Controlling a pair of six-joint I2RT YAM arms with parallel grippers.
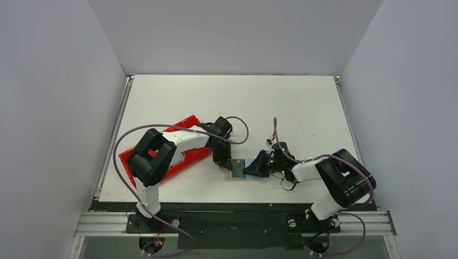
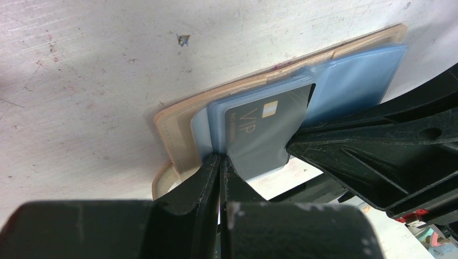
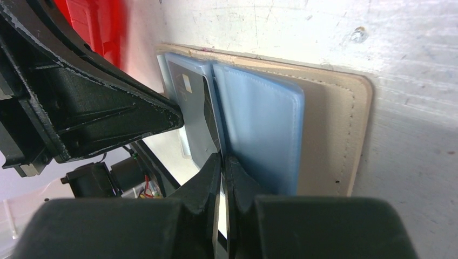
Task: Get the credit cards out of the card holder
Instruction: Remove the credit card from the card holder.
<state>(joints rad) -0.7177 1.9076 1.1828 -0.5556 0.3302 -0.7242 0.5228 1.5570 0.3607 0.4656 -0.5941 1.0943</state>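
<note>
The tan card holder (image 1: 240, 175) lies open on the table near the front edge, its pale blue plastic sleeves (image 3: 264, 129) showing. A grey credit card printed "VIP" (image 2: 259, 135) is still in its sleeve, and I also see it in the right wrist view (image 3: 194, 118). My left gripper (image 2: 221, 159) is shut on the near edge of the sleeve page beside that card. My right gripper (image 3: 222, 159) is shut on the grey card's edge from the other side. The two grippers almost touch over the holder (image 1: 224, 162) (image 1: 251, 169). No light blue card is distinguishable from the sleeves.
A long red plastic tray (image 1: 186, 124) lies at an angle under my left arm, left of the holder, and shows in the right wrist view (image 3: 100, 27). The table's front edge runs just below the holder. White walls enclose the table.
</note>
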